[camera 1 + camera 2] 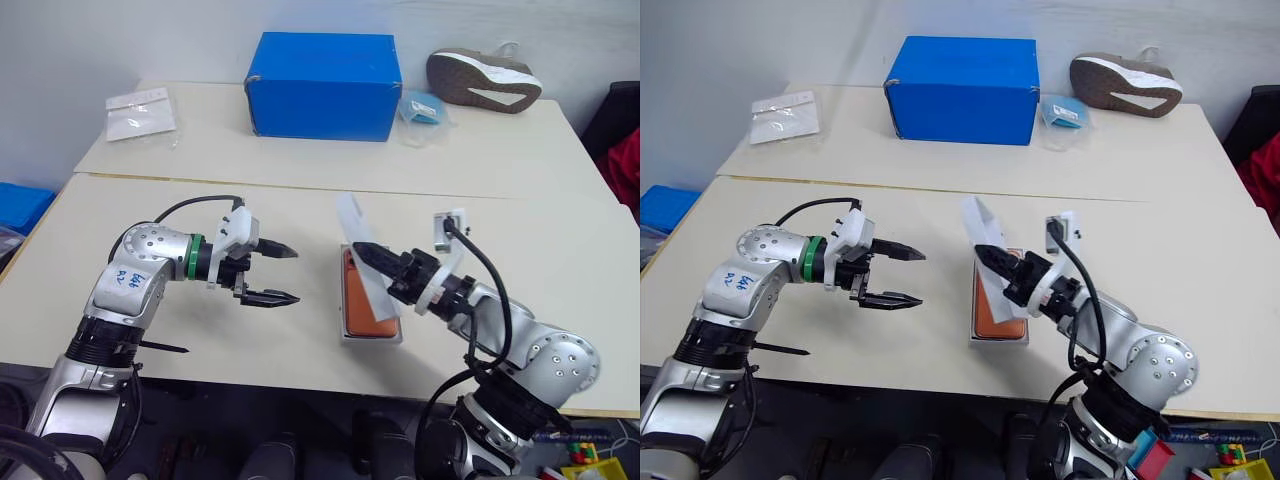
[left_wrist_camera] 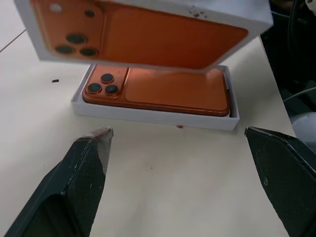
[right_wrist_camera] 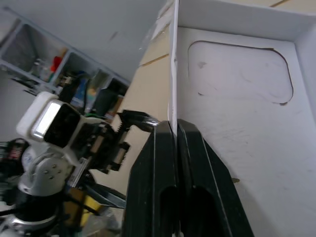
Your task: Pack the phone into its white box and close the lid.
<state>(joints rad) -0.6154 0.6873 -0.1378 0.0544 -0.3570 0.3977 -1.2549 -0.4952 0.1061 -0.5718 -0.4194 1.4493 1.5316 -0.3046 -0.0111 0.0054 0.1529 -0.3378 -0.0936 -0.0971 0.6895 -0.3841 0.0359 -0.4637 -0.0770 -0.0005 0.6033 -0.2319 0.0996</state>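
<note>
Right gripper (image 1: 368, 254) jaws clamped on the lid (image 1: 362, 252) wall, holding it tilted over the white box (image 1: 370, 335), ready to cap. Phone (image 2: 158, 91) already inside. Left gripper (image 1: 280, 273) jaws wide, empty, at nine o'clock of the box on the bench (image 1: 560, 250).

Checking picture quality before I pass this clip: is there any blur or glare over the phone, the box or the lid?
Left wrist view: phone in its white box sharp; lid above slightly soft; no glare. Right wrist view: lid inside evenly lit, background shelves soft. Head views: even light, soft shadows on the table.
</note>
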